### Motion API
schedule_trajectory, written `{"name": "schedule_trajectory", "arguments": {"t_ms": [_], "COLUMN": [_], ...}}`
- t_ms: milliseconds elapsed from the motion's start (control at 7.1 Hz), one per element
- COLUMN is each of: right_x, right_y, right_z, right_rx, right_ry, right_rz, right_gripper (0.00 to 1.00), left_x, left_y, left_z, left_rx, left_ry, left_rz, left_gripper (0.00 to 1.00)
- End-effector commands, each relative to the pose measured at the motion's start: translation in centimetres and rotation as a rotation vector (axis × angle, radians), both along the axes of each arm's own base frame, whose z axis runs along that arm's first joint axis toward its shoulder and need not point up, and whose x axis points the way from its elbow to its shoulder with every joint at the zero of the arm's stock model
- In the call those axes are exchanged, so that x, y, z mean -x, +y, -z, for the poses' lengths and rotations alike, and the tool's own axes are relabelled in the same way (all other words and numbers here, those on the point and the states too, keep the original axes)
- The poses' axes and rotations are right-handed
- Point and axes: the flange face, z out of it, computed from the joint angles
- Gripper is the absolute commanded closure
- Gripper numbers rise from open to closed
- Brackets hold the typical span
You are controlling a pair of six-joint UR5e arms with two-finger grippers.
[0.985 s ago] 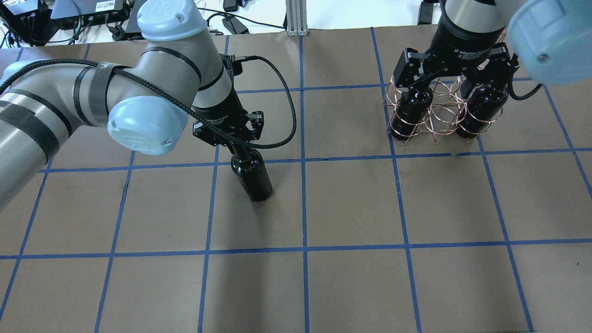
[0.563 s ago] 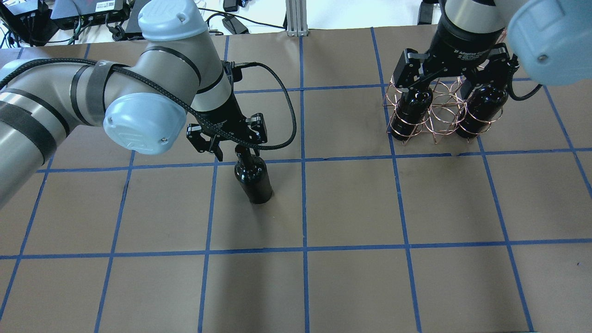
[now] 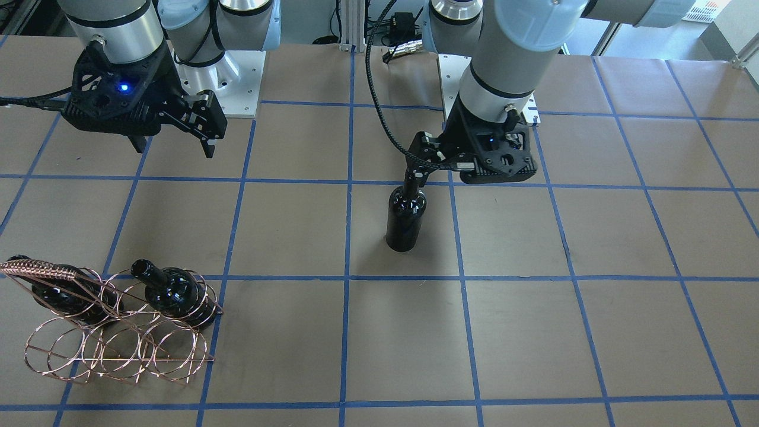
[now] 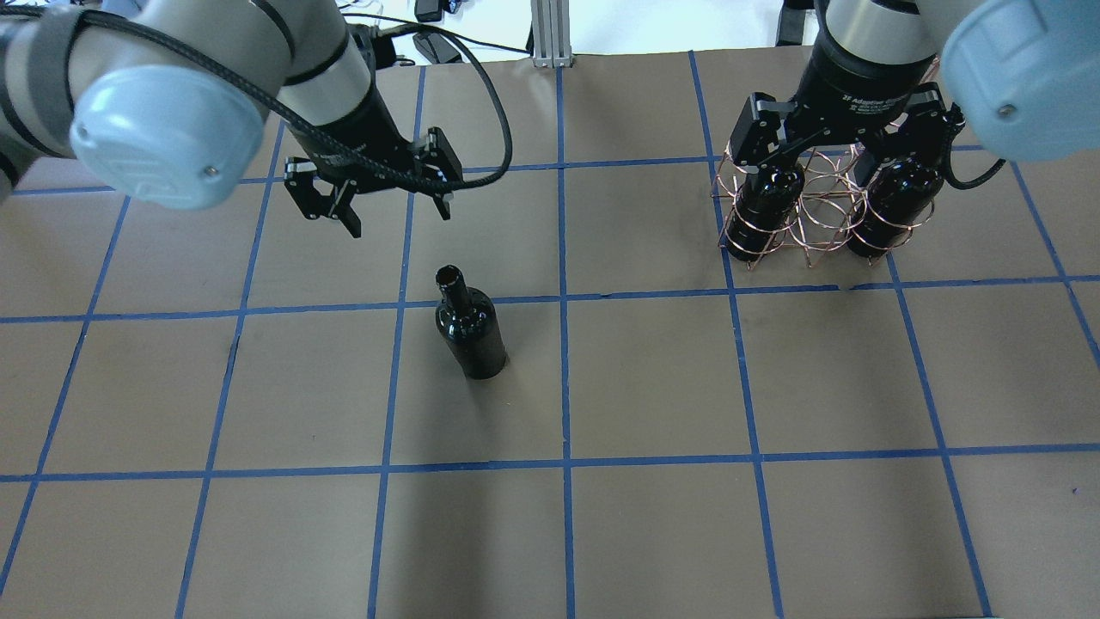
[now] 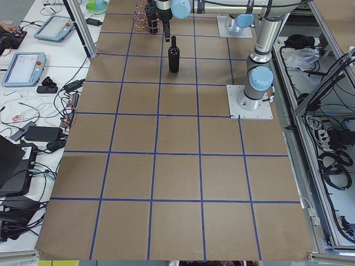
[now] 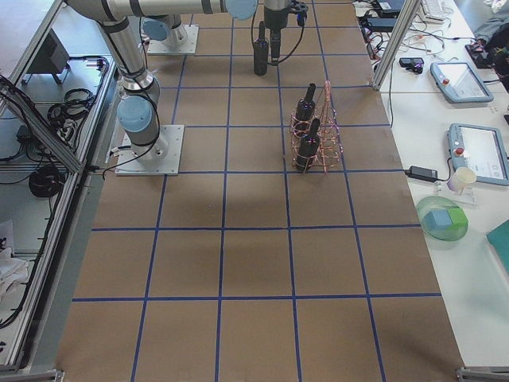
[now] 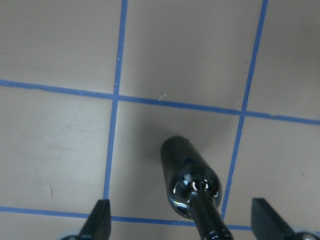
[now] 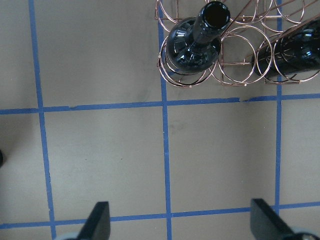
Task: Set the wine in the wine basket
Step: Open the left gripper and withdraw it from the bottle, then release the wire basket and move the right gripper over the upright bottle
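The wine [image 4: 470,331] is a dark, unlabelled bottle standing upright on the brown table, alone; it also shows in the front view [image 3: 406,216] and the left wrist view [image 7: 190,185]. My left gripper [image 4: 398,219] is open and empty, raised above and behind the bottle. The copper wire wine basket [image 4: 816,211] stands at the far right, with identical bottles [image 4: 767,202] [image 4: 894,202] in its two outer columns. My right gripper [image 4: 846,146] is open and empty, held high beside the basket [image 8: 240,75].
The table is brown paper with a blue tape grid. The robot's base plates [image 3: 237,83] are at the back. A side bench with a green bowl [image 6: 441,219] and tablets runs along the operators' edge.
My left gripper has opened, let go of the bottle's neck and drawn up and back to the left. The bottle stays upright. The right arm has not moved.
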Motion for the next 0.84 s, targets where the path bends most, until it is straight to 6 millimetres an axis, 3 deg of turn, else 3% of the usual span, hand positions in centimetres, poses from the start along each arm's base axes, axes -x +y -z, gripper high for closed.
{"name": "schedule_trajectory", "arguments": {"t_ms": [0, 141, 282, 422, 563, 704], "right_x": [0.1, -0.2, -0.9, -2.4, -5.6, -9.5], "right_y": [-0.1, -0.1, -0.3, -0.3, -0.1, -0.1], "right_z": [-0.3, -0.1, -0.1, -0.6, -0.1, 0.3], "right_rx": [0.011, 0.009, 0.014, 0.060, 0.052, 0.080], "right_ry": [0.001, -0.016, -0.076, -0.081, -0.085, -0.101], "right_rz": [-0.011, -0.011, -0.004, -0.014, 0.018, 0.062], "right_gripper": [0.00, 0.00, 0.00, 0.00, 0.00, 0.00], "left_x": [-7.0, -11.4, -14.1, -15.4, -15.2, -15.2], "left_y": [-2.4, -3.0, -3.1, -2.8, -2.6, -1.9], "left_z": [-4.2, -4.7, -4.5, -4.5, -2.9, -2.5], "left_rx": [0.055, 0.059, 0.044, 0.031, -0.002, -0.008], "left_ry": [-0.013, -0.060, -0.084, -0.158, -0.149, -0.145], "left_rz": [0.013, 0.005, 0.015, 0.009, 0.013, 0.015], "left_gripper": [0.00, 0.00, 0.00, 0.00, 0.00, 0.00]}}
